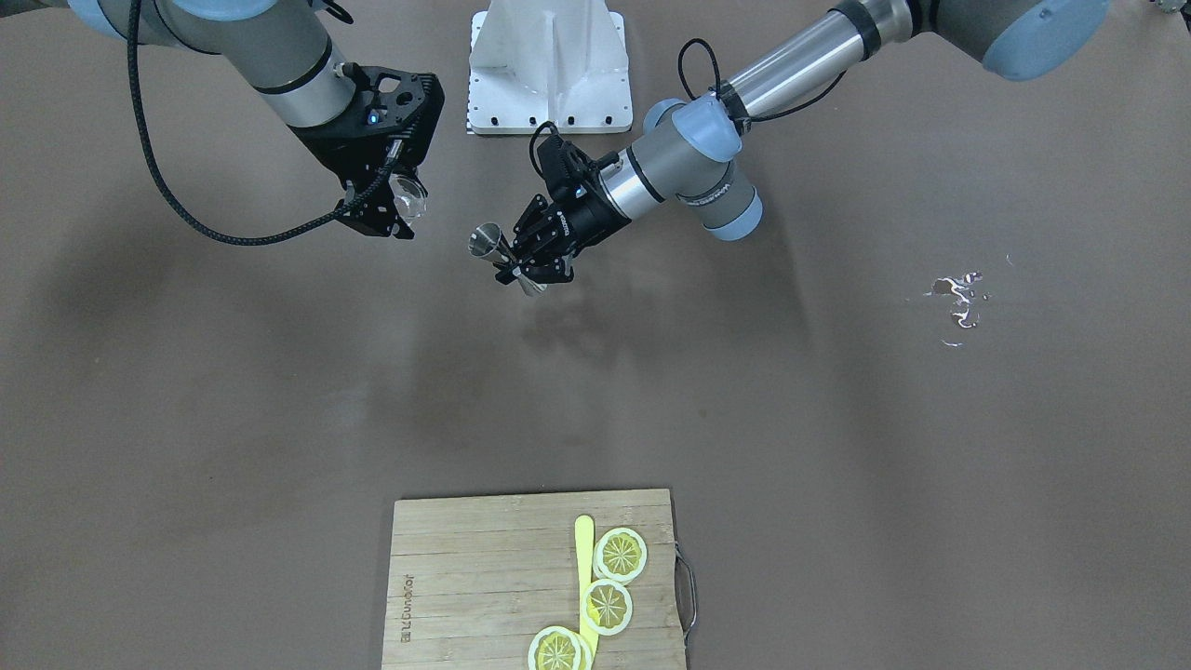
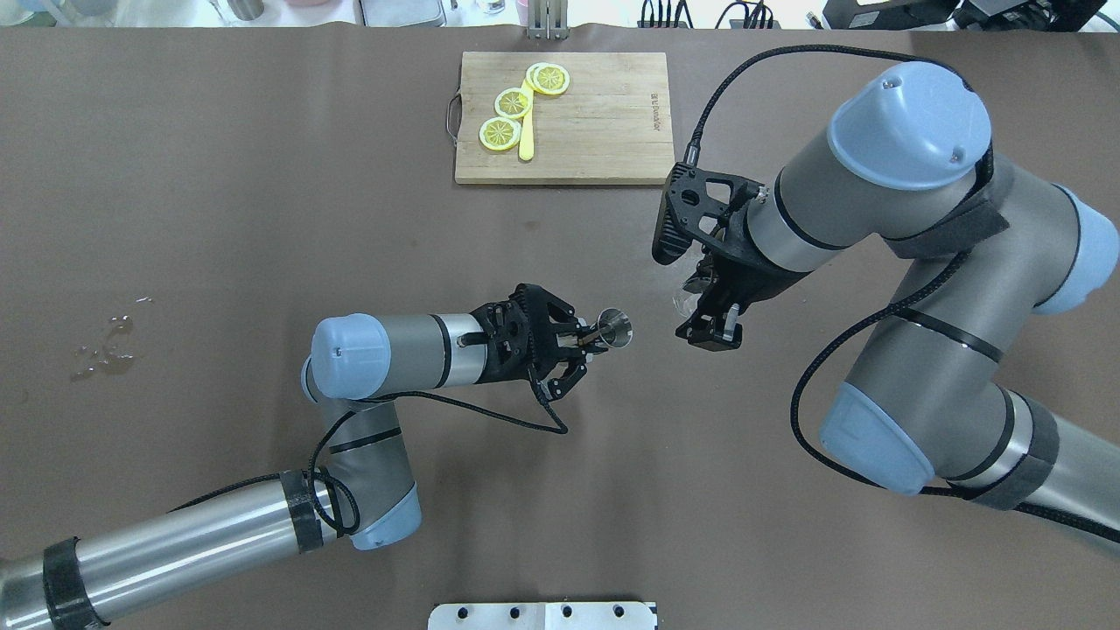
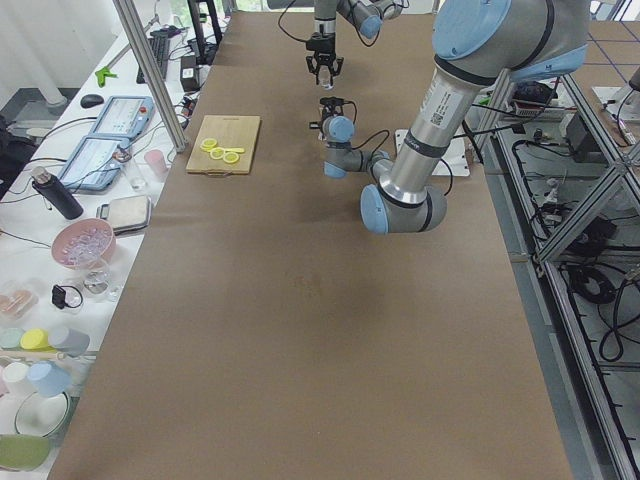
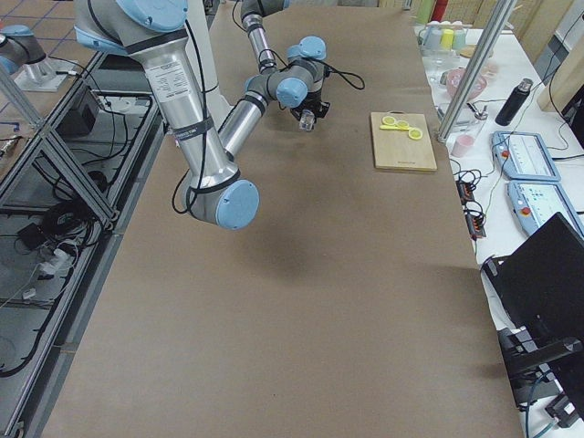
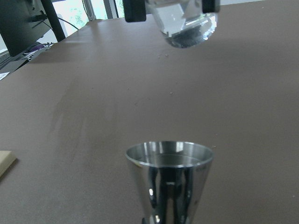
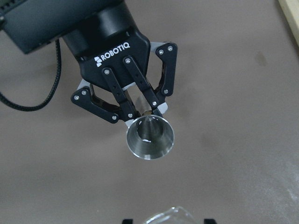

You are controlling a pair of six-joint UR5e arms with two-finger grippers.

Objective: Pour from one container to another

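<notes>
My left gripper is shut on the narrow waist of the steel jigger and holds it above the table, tilted well over, with one open cone towards the right arm. The right wrist view looks into that empty-looking cone. My right gripper is shut on the small clear glass, also held in the air, a short way beyond the jigger. Seen from the left wrist, the glass hangs above and behind the jigger's rim. The two vessels do not touch.
A wooden cutting board with lemon slices and a yellow knife lies at the table's far edge. A small spill of liquid marks the table on my left. The white base plate sits between the arms.
</notes>
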